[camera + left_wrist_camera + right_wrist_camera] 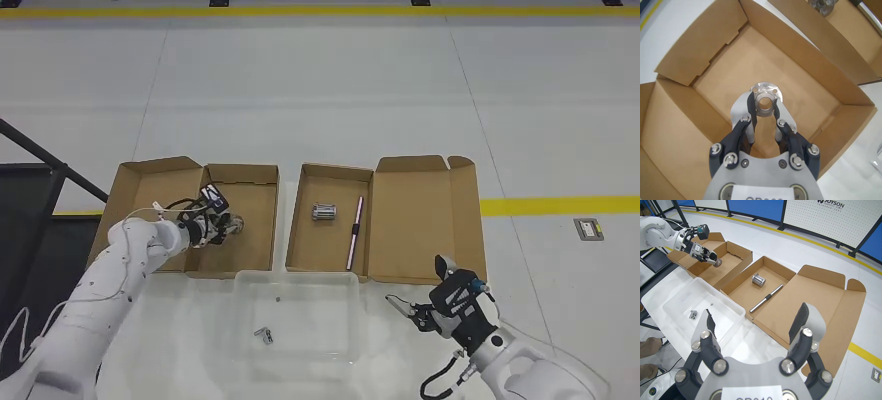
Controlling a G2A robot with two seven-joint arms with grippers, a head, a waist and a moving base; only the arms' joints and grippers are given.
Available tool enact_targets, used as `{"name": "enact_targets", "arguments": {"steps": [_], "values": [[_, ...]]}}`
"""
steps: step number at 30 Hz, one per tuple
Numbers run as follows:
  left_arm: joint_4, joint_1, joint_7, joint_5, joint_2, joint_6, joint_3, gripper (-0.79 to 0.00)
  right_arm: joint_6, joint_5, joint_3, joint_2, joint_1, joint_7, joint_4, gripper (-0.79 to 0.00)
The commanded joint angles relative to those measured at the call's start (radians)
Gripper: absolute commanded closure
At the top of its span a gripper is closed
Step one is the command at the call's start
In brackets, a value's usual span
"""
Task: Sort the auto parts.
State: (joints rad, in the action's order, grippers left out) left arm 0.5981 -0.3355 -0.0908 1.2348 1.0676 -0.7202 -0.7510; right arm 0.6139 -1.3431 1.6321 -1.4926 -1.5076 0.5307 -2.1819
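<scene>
White table (757,330) with two boxes and a tray (677,302): left claw (763,100) clamped on flanged hub (770,89) high over left box (753,62) floor, so ease down until flange sits flat before releasing, lest it roll; right claw (755,308) wide, by tray.

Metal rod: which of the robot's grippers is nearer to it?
Right. The right gripper hangs open just outside the box holding the metal rod, by its near end; the left gripper, shut on a flanged part, is over the neighbouring box.
</scene>
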Motion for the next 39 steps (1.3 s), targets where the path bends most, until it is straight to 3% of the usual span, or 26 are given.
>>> {"name": "enact_targets", "arguments": {"steps": [1, 3, 4, 5, 6, 7, 12, 17, 21, 25, 28, 32, 39], "values": [[-0.058, 0.021, 0.010, 0.004, 0.025, 0.002, 0.023, 0.000, 0.000, 0.000, 0.000, 0.000, 0.000, 0.000, 0.000, -0.785], [-0.100, 0.038, 0.014, 0.003, 0.045, -0.001, 0.037, 0.000, 0.000, 0.000, 0.000, 0.000, 0.000, 0.000, 0.000, -0.785], [-0.119, 0.047, 0.014, 0.004, 0.053, -0.006, 0.043, -0.077, 0.000, 0.000, 0.000, 0.000, 0.000, 0.000, 0.000, -0.785], [-0.136, 0.055, 0.015, 0.007, 0.061, -0.010, 0.049, -0.283, 0.000, 0.000, 0.000, 0.000, 0.000, 0.000, 0.000, -0.785], [-0.151, 0.062, 0.019, 0.013, 0.067, -0.013, 0.053, -0.573, 0.000, 0.000, 0.000, 0.000, 0.000, 0.000, 0.000, -0.785], [-0.164, 0.069, 0.024, 0.019, 0.072, -0.017, 0.057, -0.785, 0.000, 0.000, 0.000, 0.000, 0.000, 0.000, 0.000, -0.785], [-0.214, 0.099, 0.073, 0.030, 0.083, -0.071, 0.058, -0.785, 0.000, 0.000, 0.000, 0.000, 0.000, 0.000, 0.000, -0.785], [-0.216, 0.135, 0.129, 0.085, 0.066, -0.125, 0.052, -0.785, 0.000, 0.000, 0.000, 0.000, 0.000, 0.000, 0.000, -0.785], [-0.173, 0.162, 0.170, 0.151, 0.036, -0.271, 0.048, -0.785, 0.000, 0.000, 0.000, 0.000, 0.000, 0.000, 0.000, -0.785], [-0.051, 0.148, 0.206, 0.205, -0.001, -0.292, 0.077, -0.785, 0.000, 0.000, 0.000, 0.000, 0.000, 0.000, 0.000, -0.785], [0.089, 0.132, 0.257, 0.252, -0.046, -0.292, 0.123, -0.785, 0.000, 0.000, 0.000, 0.000, 0.000, 0.000, 0.000, -0.785], [0.284, 0.113, 0.358, 0.315, -0.131, -0.292, 0.198, -0.785, 0.000, 0.000, 0.000, 0.000, 0.000, 0.000, 0.000, -0.785], [0.589, 0.159, 0.521, 0.327, -0.286, -0.292, 0.422, -0.785, 0.000, 0.000, 0.000, 0.000, 0.000, 0.000, 0.000, -0.785]]}}
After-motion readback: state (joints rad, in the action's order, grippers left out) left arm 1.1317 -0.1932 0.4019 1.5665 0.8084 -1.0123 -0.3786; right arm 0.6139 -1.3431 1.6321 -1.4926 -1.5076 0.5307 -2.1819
